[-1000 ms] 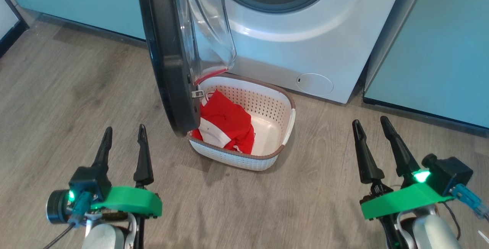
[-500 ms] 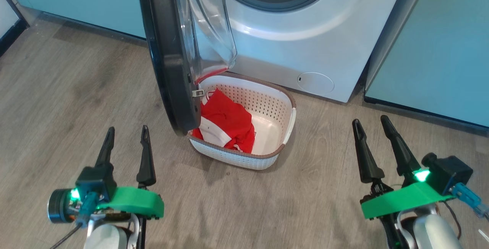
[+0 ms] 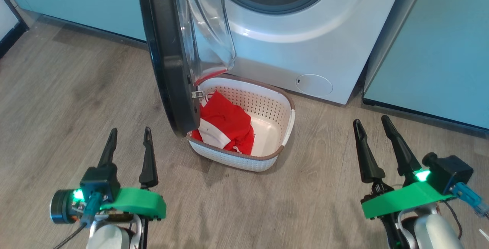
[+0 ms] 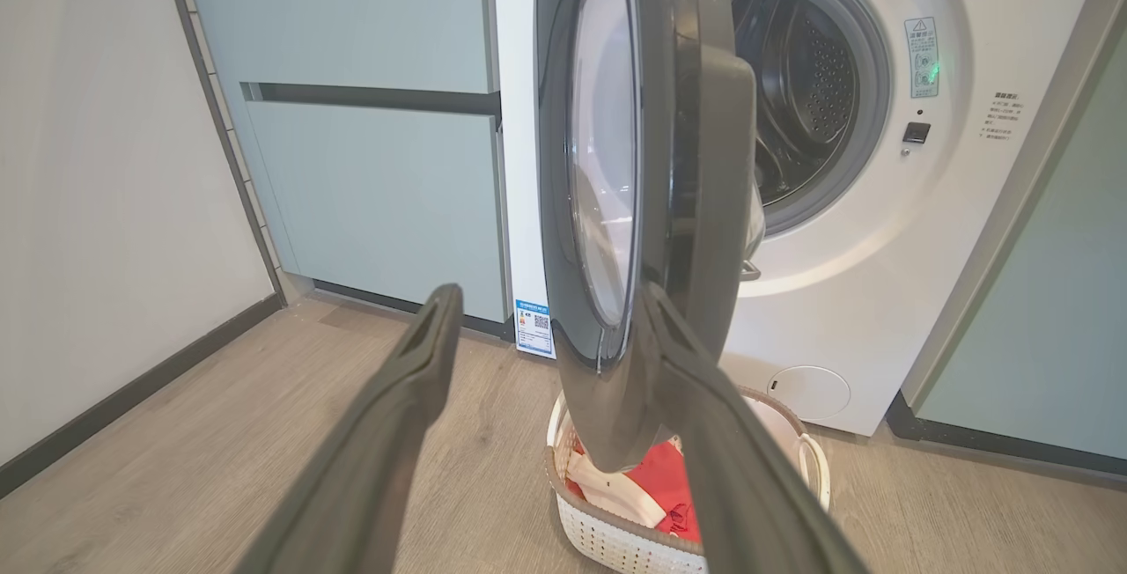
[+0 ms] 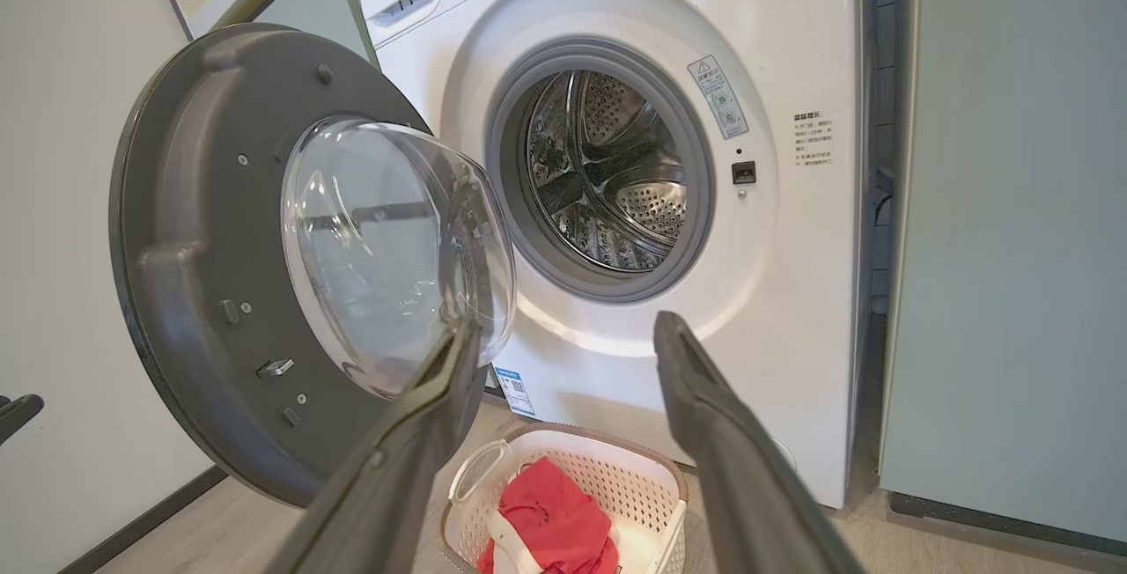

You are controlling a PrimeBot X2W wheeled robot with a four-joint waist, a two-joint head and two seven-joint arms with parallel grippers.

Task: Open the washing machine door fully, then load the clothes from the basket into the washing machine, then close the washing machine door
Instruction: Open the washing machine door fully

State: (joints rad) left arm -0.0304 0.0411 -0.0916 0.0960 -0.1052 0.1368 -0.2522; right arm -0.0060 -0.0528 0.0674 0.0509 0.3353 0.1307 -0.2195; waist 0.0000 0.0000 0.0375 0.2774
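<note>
The clothes (image 3: 223,126) lie in the basket's (image 3: 284,100) left half, partly under the door (image 3: 168,62). We judge them soft, light and floppy, so we would pinch a raised fold near the middle. Our left gripper (image 3: 130,129) and right gripper (image 3: 370,119) gape empty, short of the basket.

We log a grey-brown plank floor (image 3: 68,88) from 6 to 9 o'clock in the head view. One teal cabinet (image 3: 84,0) is at 11 o'clock and a second cabinet (image 3: 439,50) at 2 o'clock, with a dark plinth (image 3: 424,115) under it. In the left wrist view we see a plain pale wall (image 4: 97,160) at 9 o'clock, dark skirting (image 4: 132,393) along its foot, and a dark gap (image 4: 370,97) between two cabinet fronts. Light is soft and even.
</note>
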